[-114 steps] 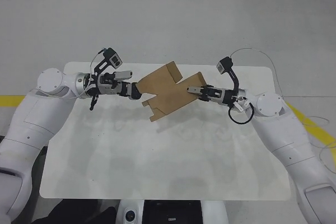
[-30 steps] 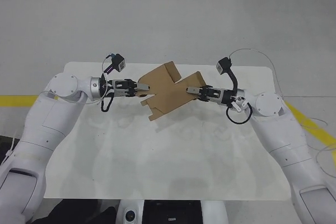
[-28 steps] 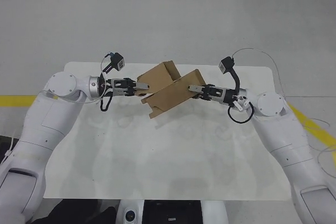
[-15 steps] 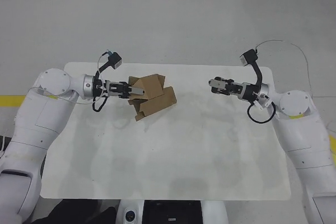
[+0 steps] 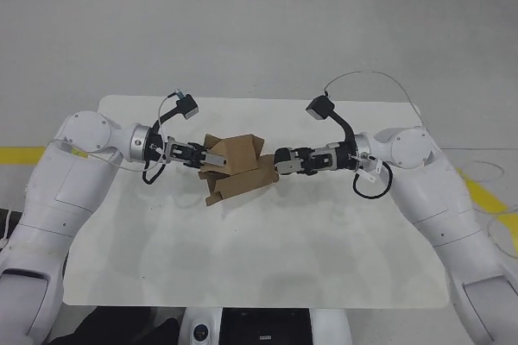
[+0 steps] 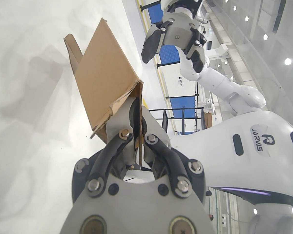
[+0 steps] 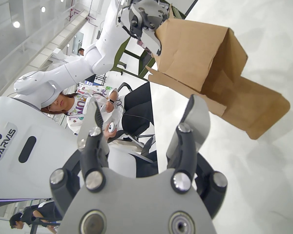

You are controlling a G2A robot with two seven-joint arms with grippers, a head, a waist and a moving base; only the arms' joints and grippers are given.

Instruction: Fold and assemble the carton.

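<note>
The brown carton is partly folded into an open box shape, held up above the white table. My left gripper is shut on the carton's left edge. In the left wrist view, its fingers pinch a carton panel. My right gripper is open just beside the carton's right side, with nothing between its fingers. In the right wrist view, the carton stands ahead of the open right gripper, with the left gripper holding its far edge.
The white table extends to the front and to both sides of the carton. The right gripper hangs open beyond the carton in the left wrist view.
The right gripper let go of the carton and drew off to the right. It has now come back to the carton's right side, open. The left gripper took hold, and the carton folded further.
</note>
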